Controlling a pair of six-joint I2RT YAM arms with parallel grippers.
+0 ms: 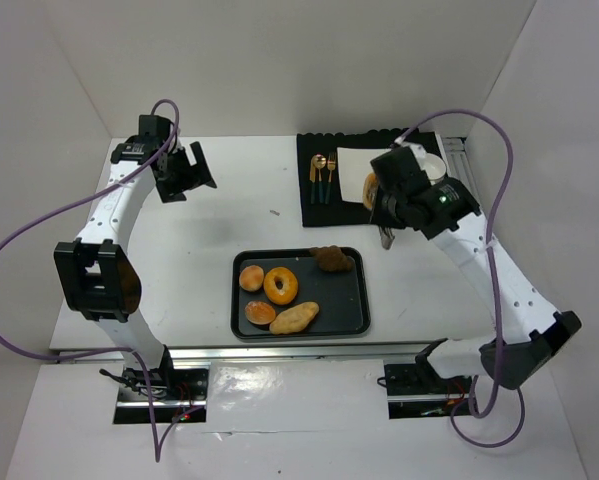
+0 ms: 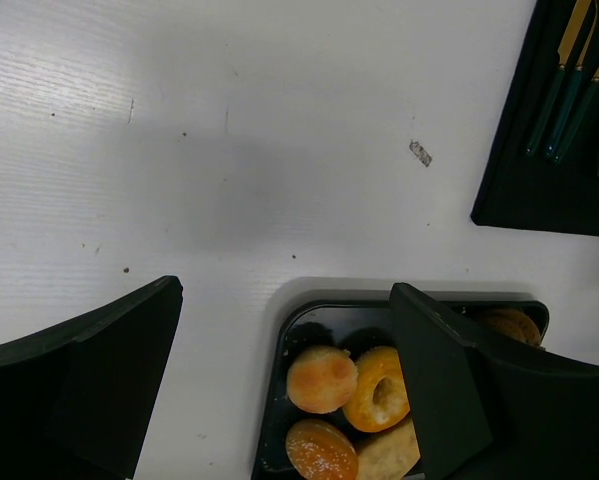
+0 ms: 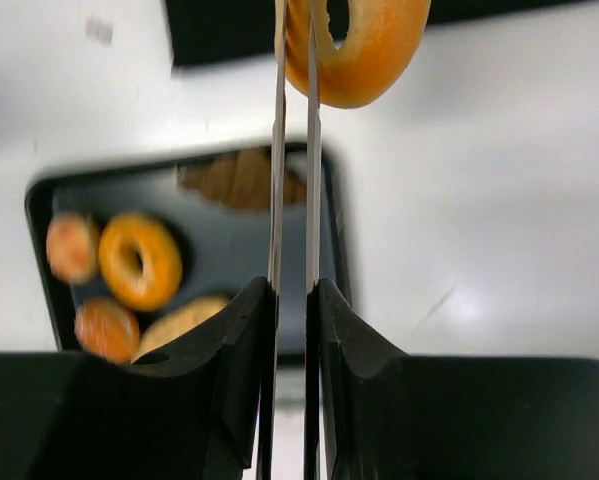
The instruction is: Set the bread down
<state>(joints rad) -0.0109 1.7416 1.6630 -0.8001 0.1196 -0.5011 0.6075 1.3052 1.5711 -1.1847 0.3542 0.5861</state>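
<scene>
A glossy ring-shaped bread (image 3: pixel 364 50) hangs in the air, pinched by thin metal tongs (image 3: pixel 294 150) that the right gripper (image 3: pixel 291 300) squeezes between its closed jaws. It is above the table's (image 1: pixel 179 260) right far part, near the white plate (image 1: pixel 364 165) on the black mat (image 1: pixel 319 205). On the dark tray (image 1: pixel 349 310) in the near middle lie a second ring (image 1: pixel 281 285), two small round buns (image 1: pixel 252 277), an oblong roll (image 1: pixel 295 318) and a dark croissant (image 1: pixel 332 259). Gold cutlery with green handles (image 1: pixel 324 175) lies on the mat's left side. The left gripper (image 2: pixel 279 390) hovers at the far left, jaws wide apart and holding nothing.
</scene>
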